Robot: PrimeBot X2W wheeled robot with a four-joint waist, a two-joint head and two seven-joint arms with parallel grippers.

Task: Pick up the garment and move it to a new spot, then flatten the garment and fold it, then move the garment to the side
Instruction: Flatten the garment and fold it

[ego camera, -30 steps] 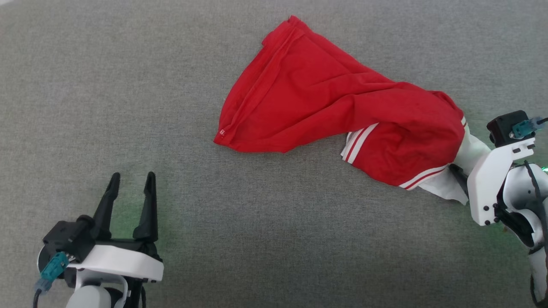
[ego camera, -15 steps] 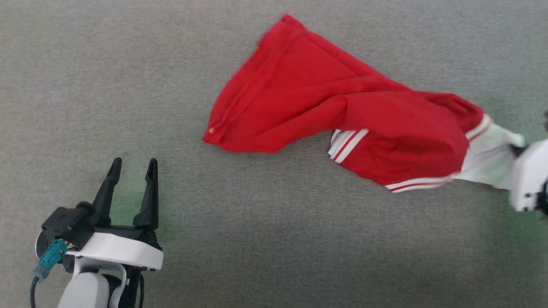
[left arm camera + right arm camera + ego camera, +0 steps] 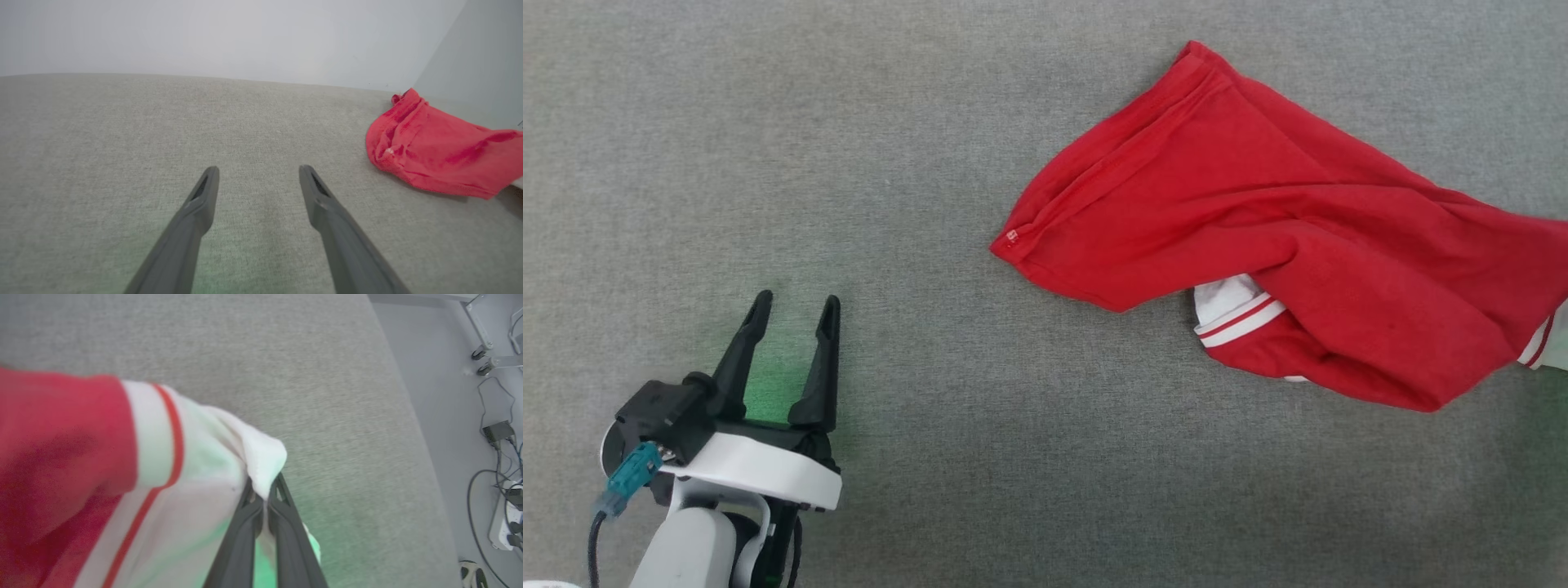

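Red garment (image 3: 1258, 212) cut off at frame edge; right fingers (image 3: 241, 539) pinch cuff (image 3: 204, 469).

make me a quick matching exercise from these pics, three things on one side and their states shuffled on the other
1. left end effector
2. right end effector
3. garment

a. red, rumpled on the grey surface
b. open, holding nothing
c. shut on the white cuff

Pairs: 1-b, 2-c, 3-a
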